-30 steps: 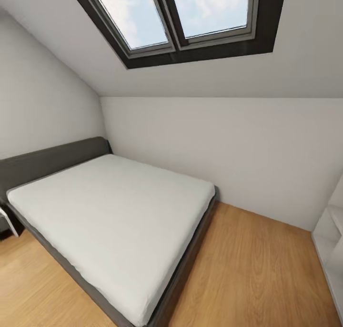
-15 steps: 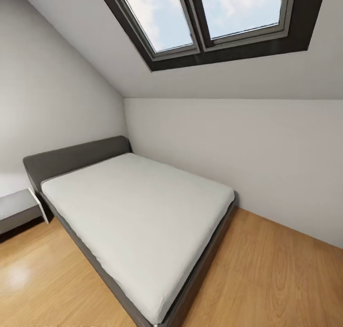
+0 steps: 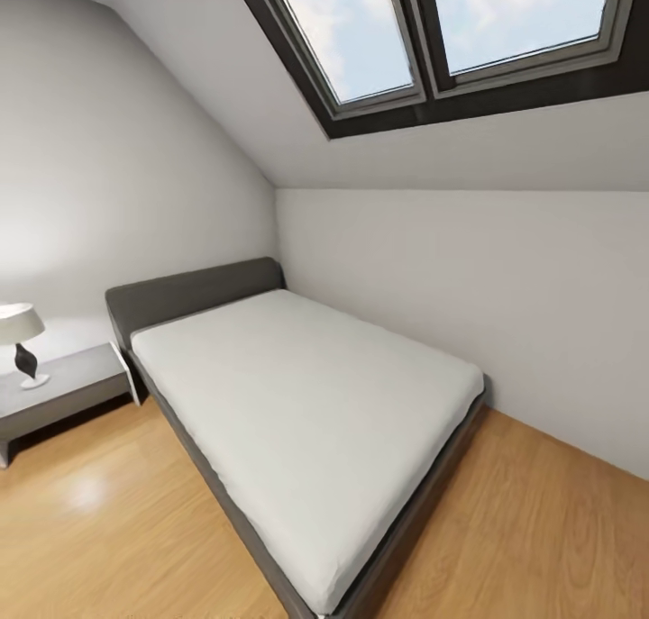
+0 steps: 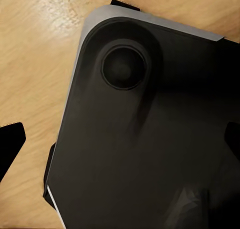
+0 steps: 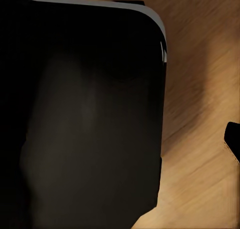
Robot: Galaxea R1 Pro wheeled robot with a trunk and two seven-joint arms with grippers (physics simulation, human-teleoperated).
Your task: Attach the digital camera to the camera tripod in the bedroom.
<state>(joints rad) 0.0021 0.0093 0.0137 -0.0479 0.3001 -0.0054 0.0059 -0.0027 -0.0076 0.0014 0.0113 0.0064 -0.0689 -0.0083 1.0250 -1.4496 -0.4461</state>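
Observation:
I am in the bedroom, looking at a bed (image 3: 306, 412) with a white mattress and a grey headboard (image 3: 189, 290) under a sloped ceiling. The digital camera and the camera tripod are out of view. In the left wrist view my left gripper (image 4: 120, 141) is open, its dark fingertips (image 4: 11, 144) far apart at the picture's two sides, with nothing between them. Behind it lie my black base (image 4: 140, 139) and the wood floor. In the right wrist view one dark fingertip (image 5: 233, 139) of my right gripper sits at the picture's edge beside the black base (image 5: 85, 114), holding nothing.
A grey nightstand (image 3: 63, 385) with a white-shaded lamp (image 3: 20, 331) stands left of the headboard. A dark-framed skylight (image 3: 451, 33) is set in the sloped ceiling. Light wood floor (image 3: 108, 529) runs along the bed's near side and past its foot (image 3: 559, 529).
The head view has turned left, so the bed sits further right in the picture. The nightstand and lamp have come into view at the left, and the white shelf has left at the right.

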